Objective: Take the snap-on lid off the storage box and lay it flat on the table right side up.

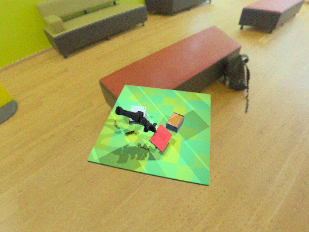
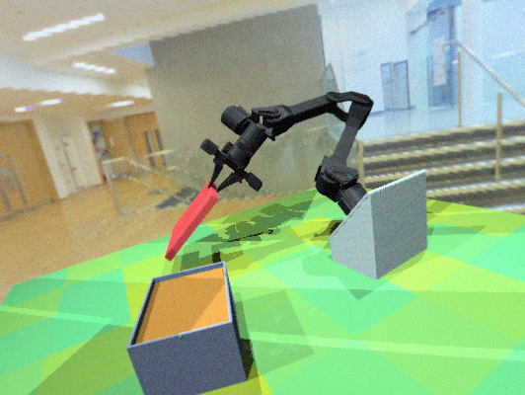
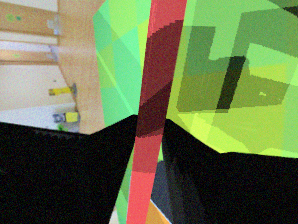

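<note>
The storage box is blue-grey with an orange inside and stands open on the table. The red lid is off the box and in the air beside it, steeply tilted with its far end pointing down. My gripper is shut on one edge of the lid, at its upper end. In the wrist view the lid shows edge-on between the fingers, and a corner of the box shows below, partly hidden by a finger.
A light grey block with a sloping side stands by the arm's base. The table's edges show in the top view, with a red-topped bench behind it. Shadows of the arm fall on the table.
</note>
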{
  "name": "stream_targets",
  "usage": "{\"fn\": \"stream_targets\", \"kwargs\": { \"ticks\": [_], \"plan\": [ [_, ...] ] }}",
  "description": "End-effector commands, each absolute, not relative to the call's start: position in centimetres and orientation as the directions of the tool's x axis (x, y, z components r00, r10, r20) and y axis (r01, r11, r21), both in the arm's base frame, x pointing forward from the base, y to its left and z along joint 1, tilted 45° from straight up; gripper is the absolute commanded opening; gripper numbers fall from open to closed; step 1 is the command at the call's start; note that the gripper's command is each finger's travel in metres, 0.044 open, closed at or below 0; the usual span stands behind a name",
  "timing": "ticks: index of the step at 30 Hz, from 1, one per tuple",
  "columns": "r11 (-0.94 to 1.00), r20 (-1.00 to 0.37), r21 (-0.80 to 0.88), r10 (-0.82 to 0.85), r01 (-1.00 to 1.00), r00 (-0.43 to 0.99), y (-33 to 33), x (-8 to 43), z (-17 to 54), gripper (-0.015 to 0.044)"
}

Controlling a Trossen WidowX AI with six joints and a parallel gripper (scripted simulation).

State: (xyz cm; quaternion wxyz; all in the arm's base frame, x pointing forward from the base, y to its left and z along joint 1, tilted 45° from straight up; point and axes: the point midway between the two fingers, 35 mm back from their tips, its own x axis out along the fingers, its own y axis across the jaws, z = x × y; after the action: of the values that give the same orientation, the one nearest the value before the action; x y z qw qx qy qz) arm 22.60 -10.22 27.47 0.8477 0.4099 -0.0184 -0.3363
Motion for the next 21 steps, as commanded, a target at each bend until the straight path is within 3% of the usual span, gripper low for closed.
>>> {"fn": "stream_targets", "kwargs": {
  "ticks": [1, 21],
  "plan": [
    [0.444, -0.243, 0.708, -0.576, 0.549, 0.780, -10.3, 22.7, 27.2, 0.0000],
    [0.445, -0.242, 0.708, -0.576, 0.548, 0.781, -11.4, 22.9, 26.1, 0.0000]
  ]
}}
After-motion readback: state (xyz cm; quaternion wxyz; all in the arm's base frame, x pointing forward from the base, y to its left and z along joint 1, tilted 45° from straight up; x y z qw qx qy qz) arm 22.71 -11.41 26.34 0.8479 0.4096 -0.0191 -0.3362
